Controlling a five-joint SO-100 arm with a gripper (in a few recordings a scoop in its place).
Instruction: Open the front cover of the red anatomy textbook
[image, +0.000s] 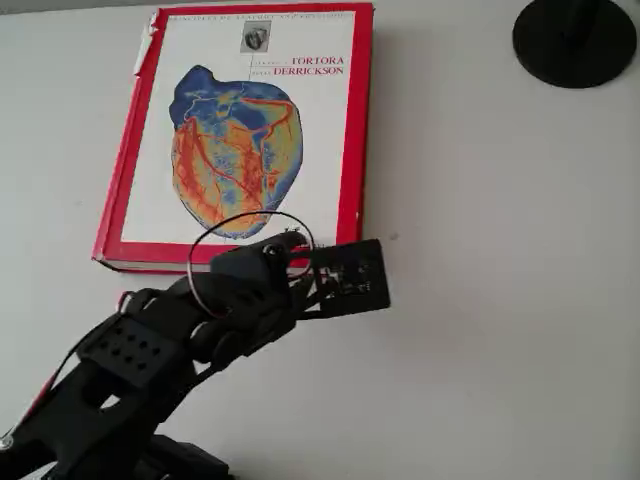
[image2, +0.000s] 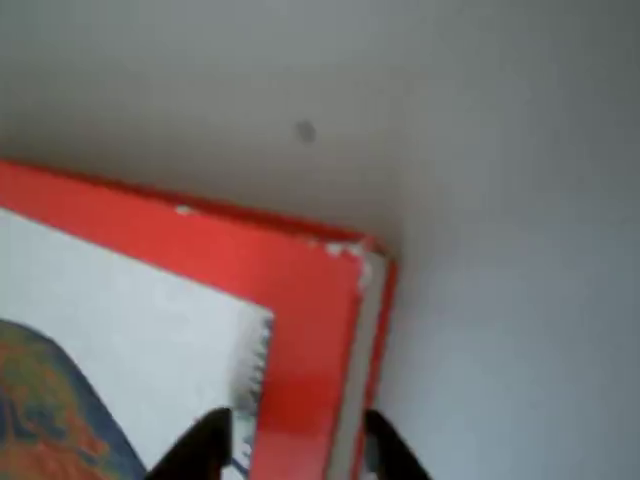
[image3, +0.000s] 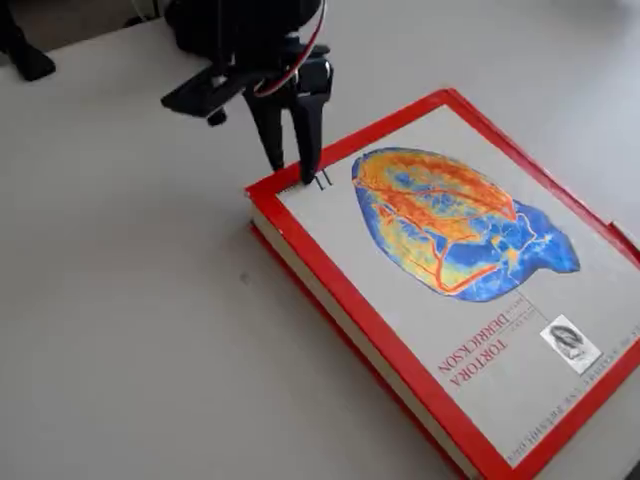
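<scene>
My gripper points straight down at a corner of the red anatomy textbook, and my jaws stand a narrow way apart with nothing between them. In the fixed view my two dark fingers come down side by side, their tips at the red border of the front cover, right by the corner nearest the arm; whether they press on the board or hover just above it I cannot tell. In the wrist view my gripper shows as two black tips at the bottom edge, one over the white panel and one past the red edge, with the cover's scuffed corner just ahead of them.

The front cover lies flat and shut on the book, its heart picture facing up and the words "TORTORA DERRICKSON" readable beside it. The book lies flat on the white table, its thick page block showing along the side in the fixed view.

In the overhead view my gripper sits over the book's lower right corner. A black round base stands well apart from the book, at the upper right of that view.
</scene>
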